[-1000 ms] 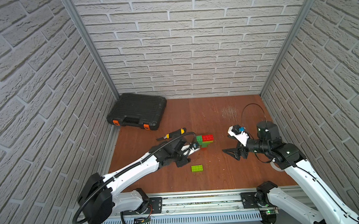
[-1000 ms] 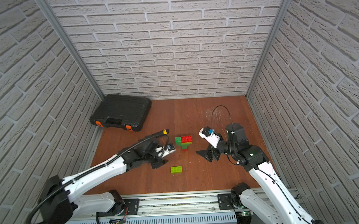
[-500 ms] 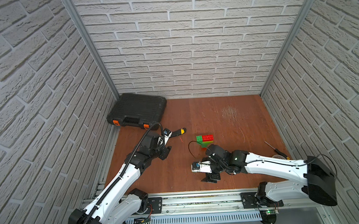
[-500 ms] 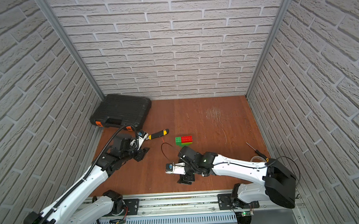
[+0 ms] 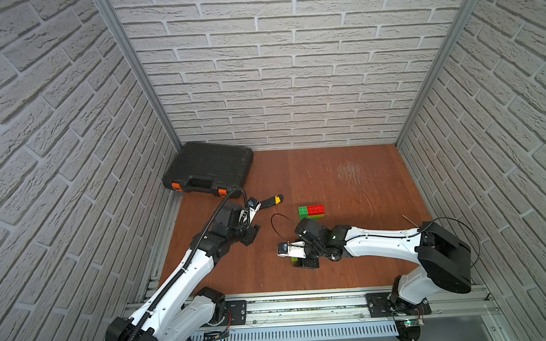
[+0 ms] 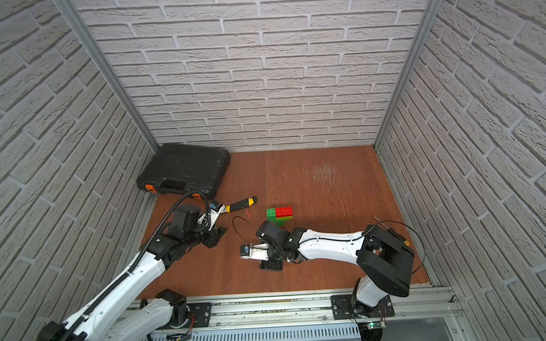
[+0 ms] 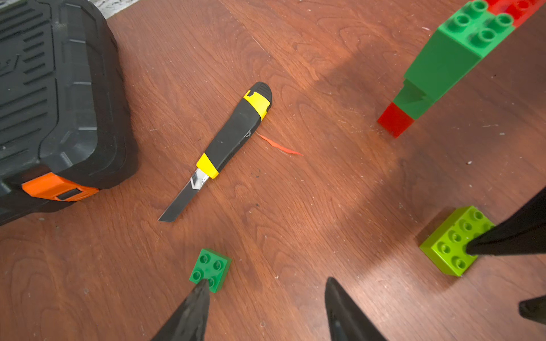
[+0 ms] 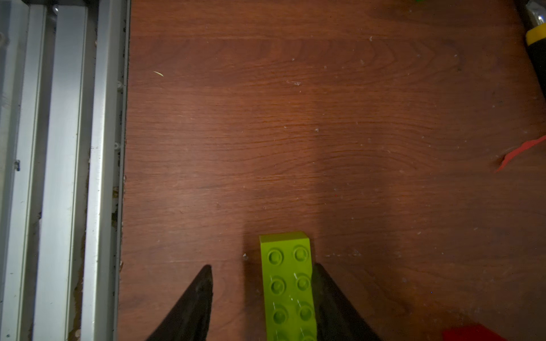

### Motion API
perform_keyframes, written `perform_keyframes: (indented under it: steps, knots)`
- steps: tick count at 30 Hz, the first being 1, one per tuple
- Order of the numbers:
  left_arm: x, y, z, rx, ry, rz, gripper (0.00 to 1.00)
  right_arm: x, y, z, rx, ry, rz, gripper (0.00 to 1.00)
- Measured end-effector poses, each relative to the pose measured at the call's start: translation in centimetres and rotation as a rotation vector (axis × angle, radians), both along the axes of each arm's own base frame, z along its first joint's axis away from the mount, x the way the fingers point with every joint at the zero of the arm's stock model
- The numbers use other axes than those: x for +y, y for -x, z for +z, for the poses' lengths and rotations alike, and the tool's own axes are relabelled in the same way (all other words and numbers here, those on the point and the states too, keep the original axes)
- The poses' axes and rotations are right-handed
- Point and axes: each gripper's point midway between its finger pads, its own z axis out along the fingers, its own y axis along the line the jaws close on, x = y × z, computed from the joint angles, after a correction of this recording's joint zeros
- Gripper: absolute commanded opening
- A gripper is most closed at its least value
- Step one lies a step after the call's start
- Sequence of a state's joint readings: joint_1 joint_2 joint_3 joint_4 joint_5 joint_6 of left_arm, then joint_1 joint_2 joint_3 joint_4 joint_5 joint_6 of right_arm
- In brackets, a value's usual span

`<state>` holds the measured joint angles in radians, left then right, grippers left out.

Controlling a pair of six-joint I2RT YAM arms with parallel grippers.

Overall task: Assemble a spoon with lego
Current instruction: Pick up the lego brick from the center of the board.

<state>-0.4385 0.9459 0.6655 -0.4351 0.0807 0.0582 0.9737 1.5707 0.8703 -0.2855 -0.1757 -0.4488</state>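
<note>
Right wrist view shows the lime oblong brick (image 8: 288, 283) flat on the table (image 8: 325, 133), studs up, between the fingers of the right gripper (image 8: 263, 267). One finger lies against its long side and the other stands off with bare wood between, so the jaws are spread around it, not pinching. The brick's near end is cut off by the frame. In both top views this gripper sits low near the aluminium rail (image 5: 306, 305) along the front edge and hides all but a sliver of the brick. Farther in, the left gripper (image 7: 267, 280) is spread with nothing between its fingers. One fingertip overlaps the small dark green brick (image 7: 210, 269), and contact cannot be told; the top views hide that brick under the arm. Beyond the right gripper, mid-table, the partly built spoon (image 5: 311, 211) stands on end, red foot on the wood, green and red studs up; the left wrist view clips its head. Left of it lie a red scrap (image 7: 280, 146) and the black-and-yellow utility knife (image 7: 236, 130), blade out. The black tool case (image 5: 208, 168) lies shut in the far left corner, orange latches facing forward, its contents hidden. The scuffed brown wood ends at white brick-patterned walls (image 5: 275, 64). A thin dark rod (image 5: 409, 220) pokes out behind the right arm, too little showing to name.
</note>
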Motion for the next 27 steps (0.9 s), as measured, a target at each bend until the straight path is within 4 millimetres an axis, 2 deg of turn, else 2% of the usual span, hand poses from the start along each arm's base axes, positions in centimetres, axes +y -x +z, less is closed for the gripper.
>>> perform_keyframes:
  steps: [15, 22, 27]
  knots:
    - [-0.1, 0.0, -0.3, 0.016, 0.004, -0.002, 0.62, -1.4, -1.7, -1.3, -0.011, 0.054, -0.067, 0.54]
    - [-0.1, 0.0, -0.4, 0.021, 0.004, 0.002, 0.62, -1.5, -1.9, -2.3, 0.007, 0.078, -0.071, 0.50]
    - [0.0, 0.0, -0.5, 0.022, 0.004, 0.004, 0.62, -1.6, -1.9, -2.6, 0.016, 0.088, -0.074, 0.42]
